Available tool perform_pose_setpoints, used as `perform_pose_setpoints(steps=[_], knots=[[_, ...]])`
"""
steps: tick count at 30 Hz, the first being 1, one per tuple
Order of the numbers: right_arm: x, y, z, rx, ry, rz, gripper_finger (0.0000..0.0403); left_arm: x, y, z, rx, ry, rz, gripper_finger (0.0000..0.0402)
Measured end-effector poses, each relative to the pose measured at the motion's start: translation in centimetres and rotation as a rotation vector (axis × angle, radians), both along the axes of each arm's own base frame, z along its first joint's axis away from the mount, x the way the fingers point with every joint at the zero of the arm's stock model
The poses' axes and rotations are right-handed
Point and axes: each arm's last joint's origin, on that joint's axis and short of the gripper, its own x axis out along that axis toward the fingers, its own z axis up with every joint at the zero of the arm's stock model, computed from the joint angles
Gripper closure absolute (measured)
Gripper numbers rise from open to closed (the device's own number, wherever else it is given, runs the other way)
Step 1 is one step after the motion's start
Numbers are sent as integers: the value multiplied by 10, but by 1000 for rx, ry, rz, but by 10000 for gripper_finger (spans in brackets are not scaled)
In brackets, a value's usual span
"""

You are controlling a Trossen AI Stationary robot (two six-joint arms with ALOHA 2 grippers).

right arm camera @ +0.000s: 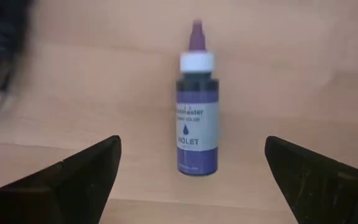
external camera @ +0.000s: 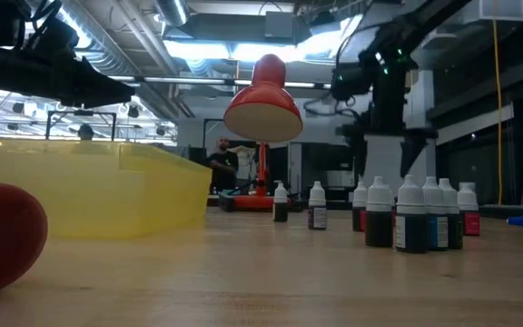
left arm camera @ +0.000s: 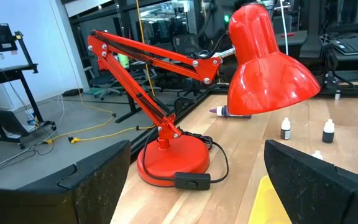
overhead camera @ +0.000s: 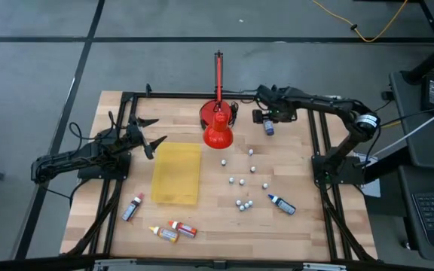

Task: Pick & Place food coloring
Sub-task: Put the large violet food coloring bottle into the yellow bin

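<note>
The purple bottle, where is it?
The purple bottle lies flat near the table's far edge, right of the red lamp, under the open right claw.

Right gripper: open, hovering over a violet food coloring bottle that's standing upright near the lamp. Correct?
Not quite. The right gripper is open above the violet food coloring bottle, but that bottle lies flat on its side on the table rather than standing; the right wrist view shows its label and cap from above. It does lie near the red lamp.

Table (overhead camera: 292, 226) — pale wood planks, matt. Lamp (left arm camera: 269, 68) — glossy red. Bin (overhead camera: 176, 173) — translucent yellow plastic. Violet bottle (right arm camera: 197, 118) with smooth paper-like label.
</note>
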Motion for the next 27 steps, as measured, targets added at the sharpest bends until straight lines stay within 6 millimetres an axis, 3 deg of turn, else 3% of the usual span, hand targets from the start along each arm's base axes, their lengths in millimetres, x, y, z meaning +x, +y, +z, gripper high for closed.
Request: perform_pose_setpoints(steps=[5, 13, 23, 27], knots=[[-4, 10, -24, 7, 2, 3, 4, 0, 0, 0, 0, 0, 0, 41], [-3, 10, -52, 12, -7, 51, 4, 0, 0, 0, 0, 0, 0, 41], [0, 8, -62, 36, 7, 80, 6, 0, 0, 0, 0, 0, 0, 41], [0, 8, -62, 38, 9, 79, 33, 0, 0, 0, 0, 0, 0, 41]])
